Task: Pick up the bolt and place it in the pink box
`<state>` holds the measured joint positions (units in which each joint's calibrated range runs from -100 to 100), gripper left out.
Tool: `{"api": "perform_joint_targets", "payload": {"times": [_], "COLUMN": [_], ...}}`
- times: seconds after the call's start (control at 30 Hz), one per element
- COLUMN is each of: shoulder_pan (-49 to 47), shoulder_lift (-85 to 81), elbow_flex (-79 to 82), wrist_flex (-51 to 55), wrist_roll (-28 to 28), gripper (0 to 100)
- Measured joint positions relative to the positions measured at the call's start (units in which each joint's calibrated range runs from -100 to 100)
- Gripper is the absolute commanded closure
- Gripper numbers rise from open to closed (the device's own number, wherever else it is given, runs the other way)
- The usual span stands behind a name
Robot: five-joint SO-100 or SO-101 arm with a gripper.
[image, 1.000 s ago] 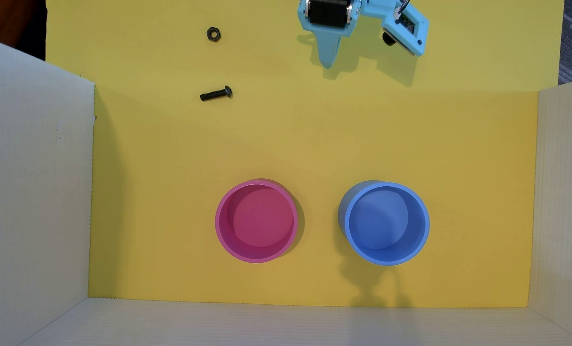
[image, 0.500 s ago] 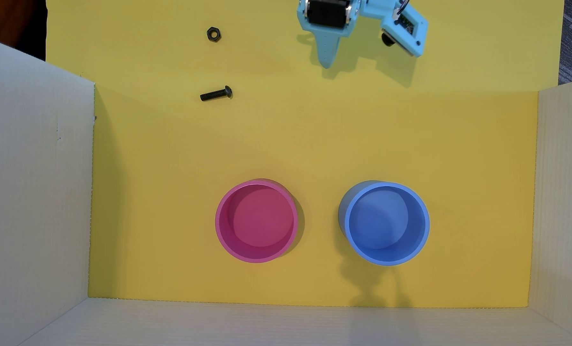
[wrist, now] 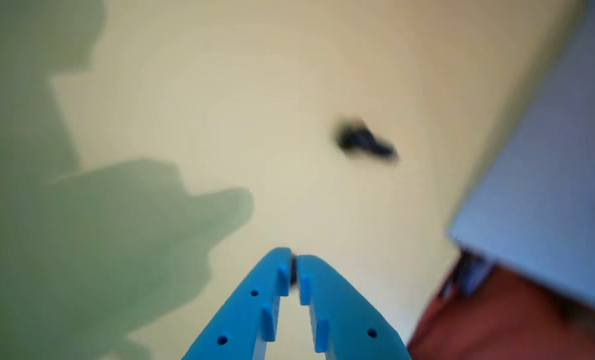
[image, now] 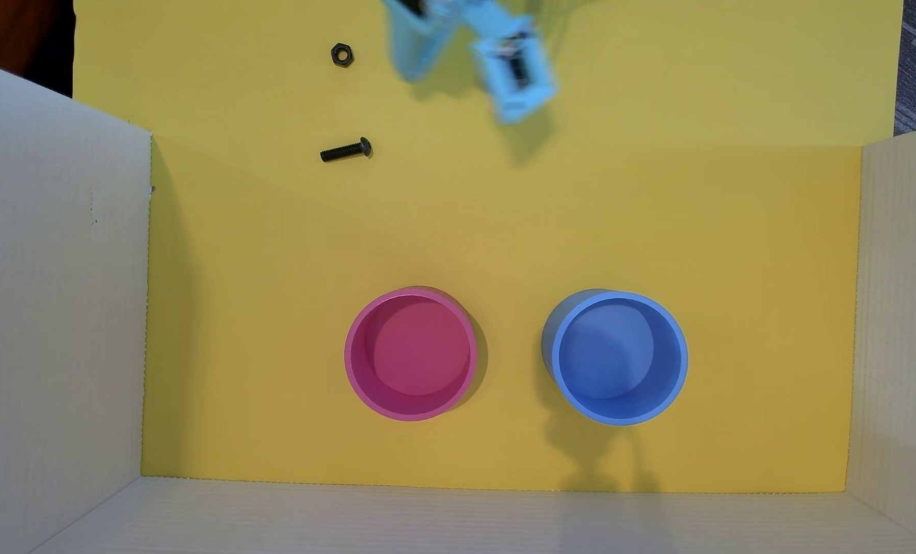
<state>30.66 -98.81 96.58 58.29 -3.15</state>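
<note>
Blue plastic, the hand (wrist: 293, 260) shows best in the wrist view: its 2 fingertips are pressed together at the tips, with nothing between them. In the overhead view it is a motion-blurred smear (image: 418, 69) at the top edge, so its state cannot be read from there.

The bolt (image: 345, 151) lies flat on the yellow counter (image: 498, 234), shaft pointing left and rounded head to the right in the overhead view. It sits down and left of the hand, clearly apart from it. In the wrist view it is a dark blur (wrist: 365, 141) ahead of the fingertips and to their right.

The step in hand looks like the approach. To do it well, the hand should spread its fingers before descending, turn so they straddle the thin shaft across its width, and come down centred on the shaft, since a bolt lying flat rolls easily if nudged from 1 side. It should also avoid the nut (image: 342, 55), which lies above the bolt in the overhead view.

Count: 1 bolt, 1 nut, 1 pink box (image: 350, 373), empty, and 1 blue container (image: 682, 373) to its right, also empty, both well away from the bolt.
</note>
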Motion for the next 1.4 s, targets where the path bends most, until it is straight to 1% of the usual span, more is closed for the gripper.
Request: {"api": "perform_joint_targets", "payload": {"times": [0.1,0.2,0.33,0.43,0.5,0.73,0.9,1.0,1.2,1.4], "shoulder_pan": [5.5,7.9,8.0,7.7,5.4,2.8,2.7,2.7,2.7,2.6], "shoulder_lift": [0.2,0.2,0.2,0.2,0.2,5.6,17.7,27.5,47.4,61.1], "elbow_flex": [0.8,0.9,0.7,-1.0,-2.2,-8.2,-16.2,-22.4,-32.1,-39.7], "wrist_flex": [-2.6,-4.5,-8.2,-8.7,-8.1,-2.1,-1.7,-1.7,-1.7,-2.1], "wrist_roll": [1.6,6.6,9.0,10.1,11.4,12.8,13.8,13.8,16.0,17.6], "gripper": [98,98,96,88,86,88,88,88,88,88]}}
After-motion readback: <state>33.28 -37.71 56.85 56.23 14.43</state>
